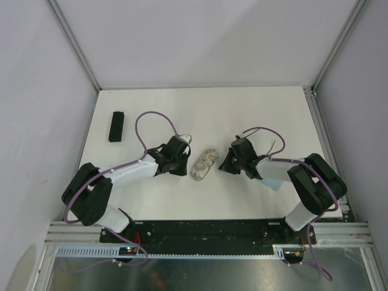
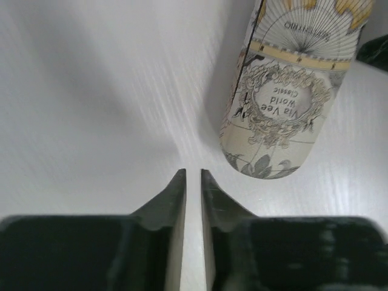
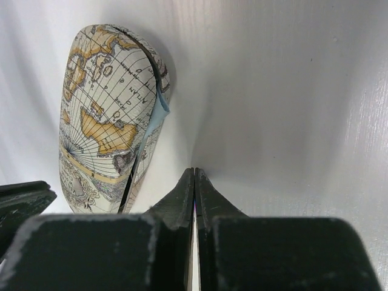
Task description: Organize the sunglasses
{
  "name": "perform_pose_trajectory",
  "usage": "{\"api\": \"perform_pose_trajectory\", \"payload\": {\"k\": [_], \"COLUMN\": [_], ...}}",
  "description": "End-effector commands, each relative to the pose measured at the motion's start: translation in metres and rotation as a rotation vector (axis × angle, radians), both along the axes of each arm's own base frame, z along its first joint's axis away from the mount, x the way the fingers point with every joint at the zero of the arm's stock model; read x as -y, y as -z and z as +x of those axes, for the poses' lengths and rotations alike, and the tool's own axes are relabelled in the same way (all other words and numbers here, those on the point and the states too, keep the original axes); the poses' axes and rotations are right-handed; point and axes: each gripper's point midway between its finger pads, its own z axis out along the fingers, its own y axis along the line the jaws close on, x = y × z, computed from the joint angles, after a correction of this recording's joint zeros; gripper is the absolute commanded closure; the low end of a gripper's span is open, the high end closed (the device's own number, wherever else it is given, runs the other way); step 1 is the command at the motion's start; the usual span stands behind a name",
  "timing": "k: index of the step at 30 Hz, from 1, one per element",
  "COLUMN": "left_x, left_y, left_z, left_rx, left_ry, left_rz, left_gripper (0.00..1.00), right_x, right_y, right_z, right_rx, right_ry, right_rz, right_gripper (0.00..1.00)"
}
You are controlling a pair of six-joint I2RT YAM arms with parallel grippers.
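at the middle of the white counter (image 1: pixel 242 115) lies the beige map-printed case (image 1: pixel 203 163), its long axis running from about 1 o'clock to 7 o'clock in the overhead view. the two arms flank it. the left pincer (image 2: pixel 193 176) sits at the case's 9 o'clock, barely ajar, with a thin slit of counter showing between the fingers and nothing in it. the right pincer (image 3: pixel 194 173) sits at its 3 o'clock, fingers pressed flat together and empty. a black oblong case (image 1: pixel 115 126) lies well apart toward 10 o'clock.

neither pair of sunglasses shows plainly in any view. a pale blue cloth (image 3: pixel 159 112) pokes out of the map case's seam, and the lid gapes a little there, so one pair may be inside, though that cannot be confirmed.

the step in hand looks like opening the left pincer to grasp the map case. to do it well, the left pincer should open wide enough to take the case between its fingers. the closed right should brace the opposite flank so that the case cannot skate across the smooth counter. close slowly and squarely, since the rounded shell will roll if pushed off-centre.
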Motion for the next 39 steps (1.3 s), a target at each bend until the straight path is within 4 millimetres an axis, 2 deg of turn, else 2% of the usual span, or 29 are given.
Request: {"api": "perform_pose_trajectory", "payload": {"k": [1, 3, 5, 6, 8, 11, 20, 23, 27, 30, 34, 36, 38, 39], "left_x": [0.013, 0.02, 0.029, 0.035, 0.044, 0.058, 0.092, 0.093, 0.085, 0.079, 0.065, 0.059, 0.054, 0.052], "left_y": [-0.047, -0.061, -0.071, -0.076, -0.073, -0.067, -0.04, -0.031, -0.021, -0.025, -0.048, -0.062, -0.073, -0.077], "left_z": [0.023, 0.03, 0.035, 0.037, 0.04, 0.043, 0.044, 0.047, 0.05, 0.047, 0.04, 0.033, 0.025, 0.02], "left_rx": [0.128, 0.165, 0.196, 0.211, 0.206, 0.191, 0.178, 0.171, 0.157, 0.15, 0.172, 0.188, 0.193, 0.194], "left_ry": [-0.016, 0.017, 0.077, 0.111, 0.169, 0.23, 0.381, 0.379, 0.336, 0.303, 0.231, 0.217, 0.21, 0.208], "left_rz": [-0.089, -0.103, -0.106, -0.106, -0.099, -0.093, -0.012, 0.015, 0.063, 0.059, 0.031, 0.005, -0.025, -0.043], "left_gripper": [0.63, 0.38, 0.18, 0.11, 0.03, 0.01, 0.0, 0.0, 0.1, 0.08, 0.11, 0.22, 0.39, 0.52], "right_x": [0.003, 0.006, 0.008, 0.008, 0.008, 0.011, 0.027, 0.029, 0.03, 0.03, 0.031, 0.031, 0.03, 0.03], "right_y": [-0.006, -0.008, -0.01, -0.011, -0.016, -0.022, -0.029, -0.03, -0.03, -0.03, -0.028, -0.028, -0.028, -0.028], "right_z": [0.004, 0.003, 0.001, 0.0, -0.003, -0.005, -0.011, -0.013, -0.014, -0.014, -0.015, -0.016, -0.016, -0.016], "right_rx": [0.026, 0.03, 0.034, 0.038, 0.05, 0.066, 0.068, 0.067, 0.068, 0.066, 0.062, 0.061, 0.061, 0.06], "right_ry": [-0.005, -0.004, -0.014, -0.02, -0.03, -0.029, -0.02, -0.019, -0.02, -0.025, -0.026, -0.027, -0.028, -0.027], "right_rz": [-0.043, -0.058, -0.066, -0.069, -0.069, -0.066, -0.071, -0.065, -0.06, -0.059, -0.058, -0.056, -0.051, -0.05], "right_gripper": [1.0, 1.0, 1.0, 0.99, 0.99, 0.99, 0.99, 0.99, 0.99, 0.99, 0.99, 0.99, 0.99, 0.99]}}
